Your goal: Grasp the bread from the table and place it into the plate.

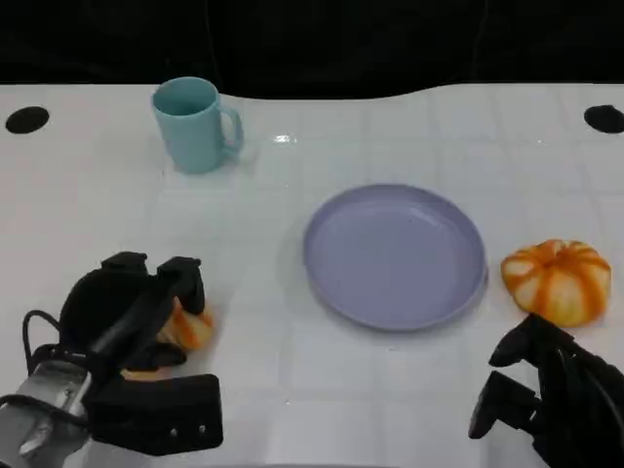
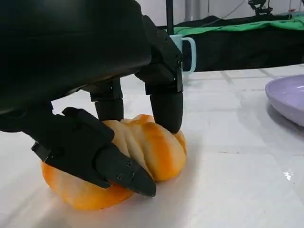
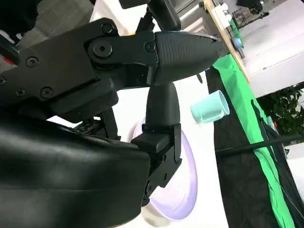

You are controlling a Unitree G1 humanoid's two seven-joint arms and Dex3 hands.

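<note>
One bread [image 2: 142, 152], orange with pale stripes, is lying on the white table [image 1: 292, 390] at the near left, well apart from the plate [image 1: 395, 255]. The left hand [image 1: 132, 312] is sitting over it: in the left wrist view its fingers [image 2: 166, 107] are pressing down on the top of the bread while the thumb is lying against the near side, so the hand is gripping the bread, which is resting on the table surface. The lavender plate is standing near the middle of the table with nothing on it (its rim [image 2: 287, 97] is showing at the edge of the left wrist view, and part of it [image 3: 187, 190] behind the right hand's fingers in the right wrist view). Just right of the plate, a second orange striped bun [image 1: 558, 281] is lying on the table. The right hand [image 1: 546, 390] is hovering at the near right, just in front of that bun and not touching it, its fingers apart and holding nothing. Farther back on the left a light blue mug [image 1: 193, 124] is standing upright, handle turned toward the right.
</note>
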